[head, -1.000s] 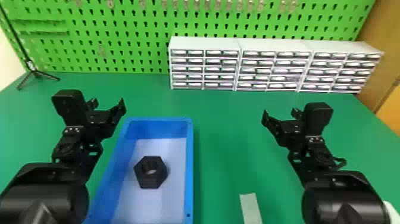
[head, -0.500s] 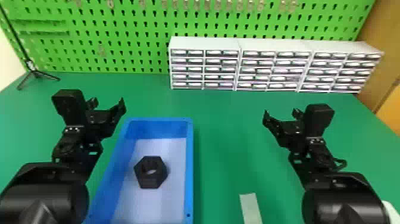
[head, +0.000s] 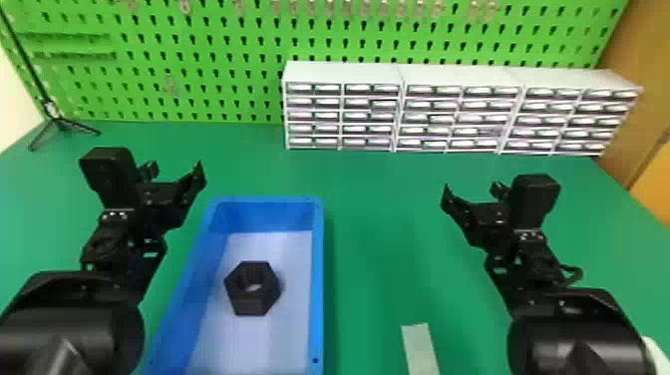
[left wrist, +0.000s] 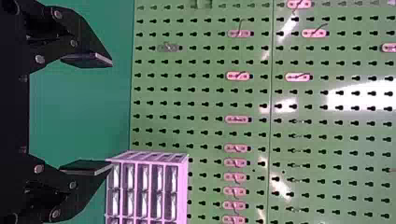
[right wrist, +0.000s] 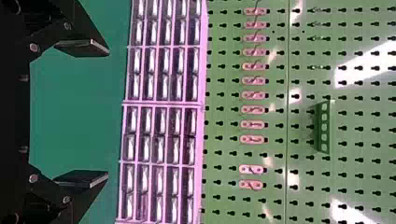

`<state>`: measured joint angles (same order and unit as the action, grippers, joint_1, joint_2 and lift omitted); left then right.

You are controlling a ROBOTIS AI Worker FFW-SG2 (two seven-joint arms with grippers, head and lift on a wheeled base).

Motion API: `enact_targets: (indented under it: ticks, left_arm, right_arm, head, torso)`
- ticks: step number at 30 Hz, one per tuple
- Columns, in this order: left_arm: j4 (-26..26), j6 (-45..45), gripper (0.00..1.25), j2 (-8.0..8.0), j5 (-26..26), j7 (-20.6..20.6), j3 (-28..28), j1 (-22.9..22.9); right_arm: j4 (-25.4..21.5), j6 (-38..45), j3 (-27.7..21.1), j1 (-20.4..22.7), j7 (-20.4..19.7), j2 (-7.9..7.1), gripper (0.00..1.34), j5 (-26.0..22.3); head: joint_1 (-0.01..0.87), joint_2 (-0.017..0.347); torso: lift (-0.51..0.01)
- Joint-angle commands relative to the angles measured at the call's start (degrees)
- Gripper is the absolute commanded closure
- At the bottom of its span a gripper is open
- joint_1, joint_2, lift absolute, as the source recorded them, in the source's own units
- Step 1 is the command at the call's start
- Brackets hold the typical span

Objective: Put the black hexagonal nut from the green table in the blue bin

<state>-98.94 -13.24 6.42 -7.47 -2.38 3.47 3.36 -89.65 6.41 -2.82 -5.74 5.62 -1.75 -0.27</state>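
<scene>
The black hexagonal nut point(head: 252, 288) lies flat on the pale floor of the blue bin point(head: 319, 279), its hole facing up. Left of the bin, above the table, is my left gripper point(head: 174, 172); in its wrist view the left gripper point(left wrist: 109, 114) is open with nothing between its fingers. My right gripper point(head: 471, 192) is held over the green table point(head: 384, 224), well to the right of the bin. Seen from its own wrist, the right gripper point(right wrist: 108, 112) also stands open and holds nothing.
White drawer cabinets point(head: 344, 72) line the back of the table before a green pegboard point(head: 199, 65). A small black tripod point(head: 60, 122) stands at the back left. A pale strip point(head: 420, 349) lies near the front, right of the bin.
</scene>
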Motion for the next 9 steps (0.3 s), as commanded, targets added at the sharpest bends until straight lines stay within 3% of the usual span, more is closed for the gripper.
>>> enact_targets:
  ticks: [1, 9]
  left_arm:
    - [-0.02, -0.03, 0.47, 0.00, 0.00, 0.01, -0.05, -0.02]
    - [-0.02, -0.03, 0.47, 0.00, 0.00, 0.01, -0.22, 0.06]
  right_arm:
    - [0.00, 0.00, -0.08, 0.03, 0.00, 0.08, 0.35, 0.00]
    - [0.00, 0.00, -0.17, 0.03, 0.00, 0.08, 0.35, 0.00]
  head:
    - [0.686, 0.028]
    - [0.686, 0.028]
  torso:
    - [-0.096]
    - [-0.096]
